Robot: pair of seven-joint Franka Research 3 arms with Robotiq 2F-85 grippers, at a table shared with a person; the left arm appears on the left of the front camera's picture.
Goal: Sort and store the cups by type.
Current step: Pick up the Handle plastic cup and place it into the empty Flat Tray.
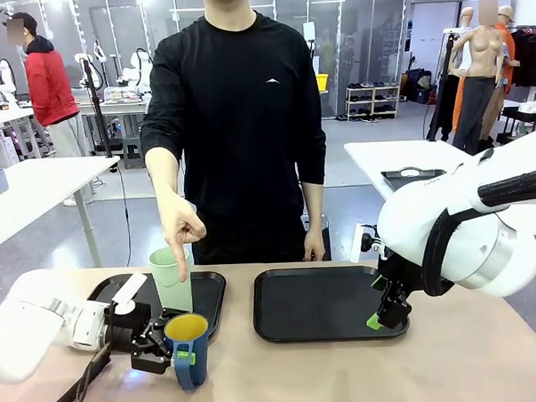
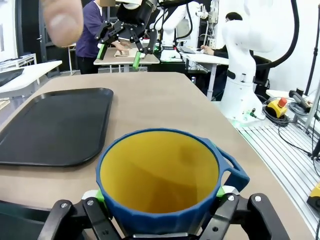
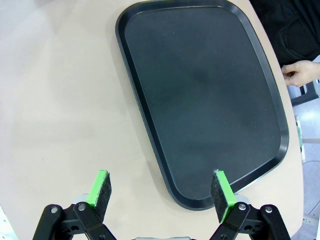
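The dark blue mug with its yellow interior is just in front of the left black tray; my left gripper is shut on it. In the left wrist view the mug sits between my green-padded fingers, its handle to the right. The pale mint-green tumbler stands upright on the left tray, just behind the mug. A person's hand points a finger down at the tumbler. My right gripper hangs open and holding nothing over the near right corner of the right tray.
The right black tray holds nothing. The person stands at the far edge, the other hand resting beside the right tray. Bare tabletop spreads in front of both trays.
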